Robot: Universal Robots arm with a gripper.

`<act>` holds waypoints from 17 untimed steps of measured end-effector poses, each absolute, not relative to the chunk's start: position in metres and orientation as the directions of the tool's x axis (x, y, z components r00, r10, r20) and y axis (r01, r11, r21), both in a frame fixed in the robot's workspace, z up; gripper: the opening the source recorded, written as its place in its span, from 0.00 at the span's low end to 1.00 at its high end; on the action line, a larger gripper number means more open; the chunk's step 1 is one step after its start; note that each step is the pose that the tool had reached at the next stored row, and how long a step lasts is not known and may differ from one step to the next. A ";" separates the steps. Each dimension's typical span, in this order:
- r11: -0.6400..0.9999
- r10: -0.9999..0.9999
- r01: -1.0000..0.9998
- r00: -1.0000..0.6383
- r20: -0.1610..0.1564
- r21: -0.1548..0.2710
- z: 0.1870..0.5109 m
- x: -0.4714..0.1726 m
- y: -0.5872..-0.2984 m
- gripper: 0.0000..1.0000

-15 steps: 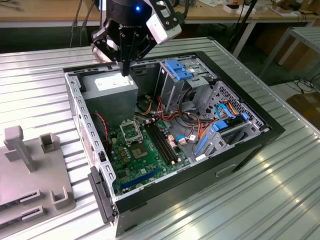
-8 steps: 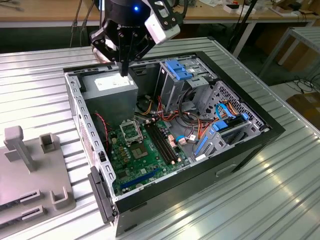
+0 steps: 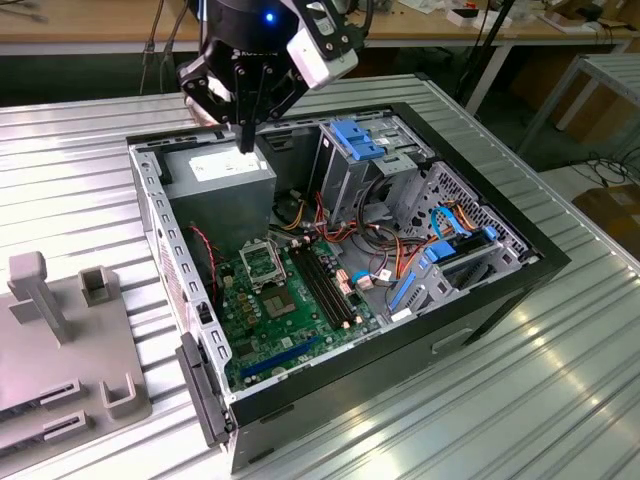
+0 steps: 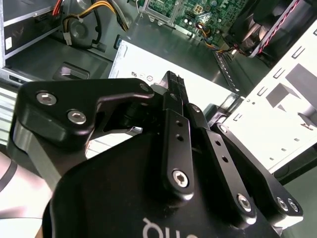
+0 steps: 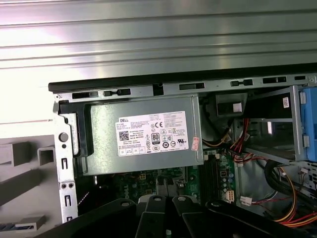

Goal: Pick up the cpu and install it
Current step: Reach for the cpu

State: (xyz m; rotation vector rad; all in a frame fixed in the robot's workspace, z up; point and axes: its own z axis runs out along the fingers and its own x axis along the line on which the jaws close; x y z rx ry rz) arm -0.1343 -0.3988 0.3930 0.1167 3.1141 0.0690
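Hovering over power supply (image 3: 220, 190), jaws were clenched, nothing seen between. Socket (image 3: 262, 262) lay below, beyond jaws. Could not tell where cpu lay. Pickup would need jaws parted, squared to chip edges.

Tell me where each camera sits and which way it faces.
Exterior view: off the arm, looking down into the computer case; the tool hangs over the power supply.
First wrist view: on the arm, facing the power supply; tool's black links show.
Second wrist view: behind the tool, looking along it.
All share the power supply.
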 end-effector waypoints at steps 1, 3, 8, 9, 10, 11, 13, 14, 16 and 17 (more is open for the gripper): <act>0.996 0.075 0.074 -0.997 -0.023 0.045 0.393 -0.135 -0.399 0.11; 0.996 0.075 0.074 -0.997 -0.023 0.045 0.393 -0.136 -0.399 0.11; 0.996 0.075 0.074 -0.997 -0.022 0.045 0.393 -0.138 -0.399 0.11; 0.996 0.075 0.074 -0.997 -0.022 0.045 0.393 -0.139 -0.399 0.11; 0.996 0.075 0.074 -0.997 -0.022 0.045 0.393 -0.139 -0.399 0.11; 0.996 0.075 0.074 -0.997 -0.022 0.045 0.393 -0.139 -0.399 0.11; 0.996 0.075 0.074 -0.997 -0.021 0.045 0.393 -0.140 -0.399 0.11; 0.996 0.075 0.074 -0.997 -0.021 0.045 0.393 -0.141 -0.399 0.11; 0.996 0.075 0.074 -0.997 -0.021 0.045 0.392 -0.142 -0.399 0.11; 0.996 0.075 0.074 -0.997 -0.021 0.045 0.392 -0.142 -0.399 0.11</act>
